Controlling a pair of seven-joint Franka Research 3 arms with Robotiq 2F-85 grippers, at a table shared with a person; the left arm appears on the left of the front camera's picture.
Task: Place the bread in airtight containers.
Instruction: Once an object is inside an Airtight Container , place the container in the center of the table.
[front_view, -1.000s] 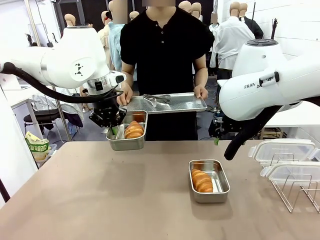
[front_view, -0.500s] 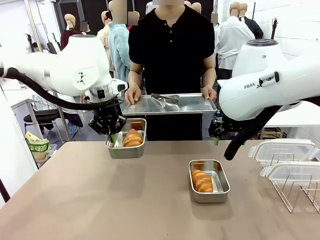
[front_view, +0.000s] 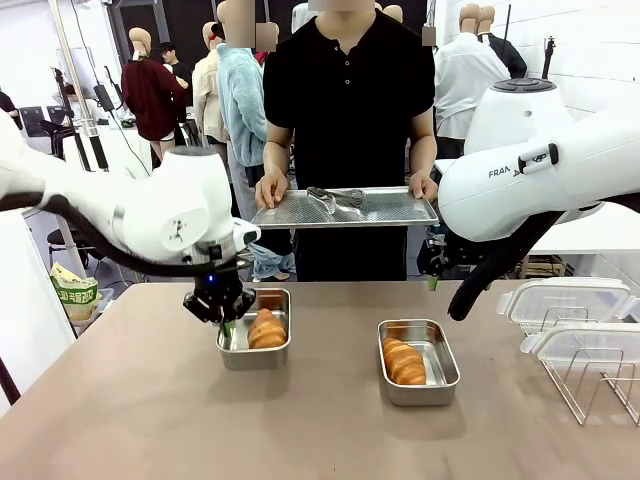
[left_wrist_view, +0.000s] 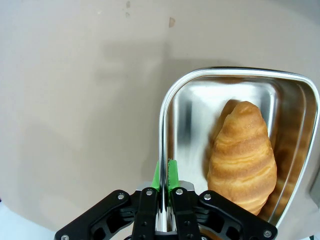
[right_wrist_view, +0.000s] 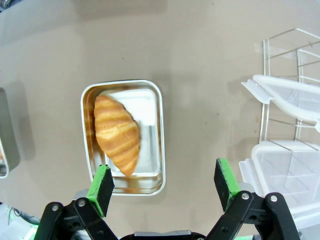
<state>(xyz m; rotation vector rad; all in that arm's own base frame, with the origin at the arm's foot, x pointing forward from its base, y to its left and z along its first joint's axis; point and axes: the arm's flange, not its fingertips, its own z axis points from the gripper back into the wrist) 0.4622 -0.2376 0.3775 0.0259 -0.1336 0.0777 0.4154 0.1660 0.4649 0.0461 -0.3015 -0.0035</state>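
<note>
Set the left tin (front_view: 256, 362) flat on the table (front_view: 150, 420) with the left gripper (left_wrist_view: 165, 172) pinched shut on its rim, first croissant (front_view: 266, 329) inside; release only once level. Leave the right gripper (right_wrist_view: 164, 181), wide open, above the other tin (front_view: 420, 392) with the second croissant (front_view: 404, 361).

Tray (front_view: 400, 209) with tongs (front_view: 332, 198), wire rack (front_view: 588, 386)

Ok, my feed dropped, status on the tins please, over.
Left gripper shut on rim of left tin, right gripper open above right tin. One croissant in each tin. Lids off, on the rack; nothing blocking.
</note>
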